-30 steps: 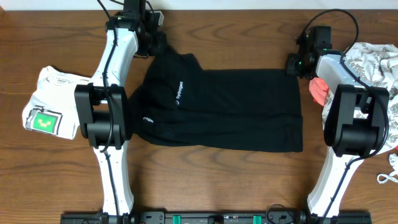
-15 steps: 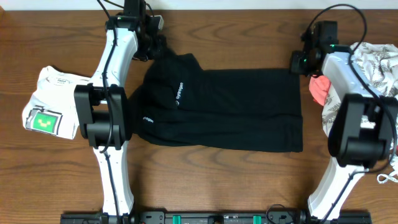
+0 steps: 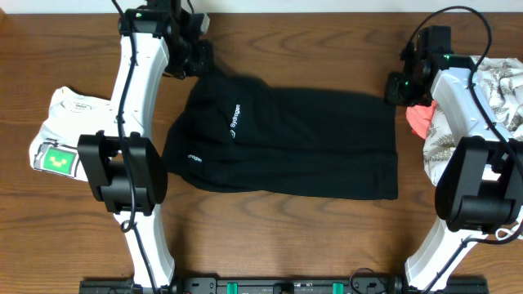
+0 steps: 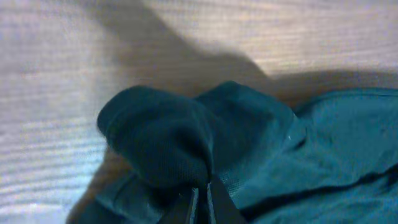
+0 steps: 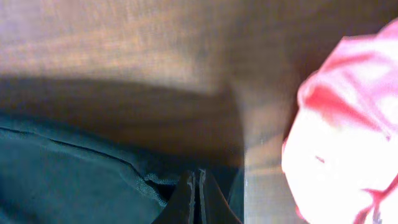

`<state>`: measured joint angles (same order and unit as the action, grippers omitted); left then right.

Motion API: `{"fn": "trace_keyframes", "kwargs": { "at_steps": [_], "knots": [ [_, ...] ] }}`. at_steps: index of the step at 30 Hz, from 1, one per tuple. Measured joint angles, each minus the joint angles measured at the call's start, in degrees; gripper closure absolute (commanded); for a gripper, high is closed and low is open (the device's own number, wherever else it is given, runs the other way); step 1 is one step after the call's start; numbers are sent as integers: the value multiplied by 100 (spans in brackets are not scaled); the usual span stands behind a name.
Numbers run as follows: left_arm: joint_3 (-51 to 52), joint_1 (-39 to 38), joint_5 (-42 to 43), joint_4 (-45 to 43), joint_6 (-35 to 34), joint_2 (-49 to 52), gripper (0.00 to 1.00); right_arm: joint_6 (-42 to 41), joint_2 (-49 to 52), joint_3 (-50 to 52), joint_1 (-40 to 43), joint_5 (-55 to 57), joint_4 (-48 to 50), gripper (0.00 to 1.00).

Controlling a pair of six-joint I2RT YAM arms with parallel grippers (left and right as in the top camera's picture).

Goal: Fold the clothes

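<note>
The clothes [image 3: 302, 139] are one black garment with small white logos, spread flat across the middle of the wooden table. My left gripper [image 3: 198, 55] is at its far left corner, shut on a bunched lump of the black fabric [image 4: 168, 143]; in the left wrist view my left gripper [image 4: 203, 194] has its jaws pressed together with cloth between them. My right gripper [image 3: 395, 88] is at the far right corner, shut on the garment's edge [image 5: 62, 180]. In the right wrist view my right gripper [image 5: 194, 183] has its jaws tight together, with dark cloth on both sides.
A folded white shirt with a green patch [image 3: 65, 135] lies at the left. At the right edge sits a patterned white cloth [image 3: 498, 82] with a pink cloth [image 3: 418, 118] beside it, close to my right gripper [image 5: 342, 124]. A small white item [image 3: 511, 233] lies at the near right.
The left arm has risen, lifting the garment's far left corner with it. The right gripper has moved right with its corner. Both stayed shut.
</note>
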<state>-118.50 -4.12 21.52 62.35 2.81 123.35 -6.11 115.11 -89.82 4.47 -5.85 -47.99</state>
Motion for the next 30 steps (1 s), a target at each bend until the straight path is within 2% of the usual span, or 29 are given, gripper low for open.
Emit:
{"fn": "trace_keyframes", "kwargs": {
  "at_steps": [9, 18, 30],
  "knots": [
    [0, 2, -251, 546, 2, 0, 94, 0, -131, 0, 50, -210, -544, 99],
    [0, 175, -715, 1174, -2, 0, 94, 0, -942, -2, 369, -243, -990, 99],
    [48, 402, -802, 1775, -4, 0, 94, 0, -942, 0, 367, -273, -1508, 99]
  ]
}}
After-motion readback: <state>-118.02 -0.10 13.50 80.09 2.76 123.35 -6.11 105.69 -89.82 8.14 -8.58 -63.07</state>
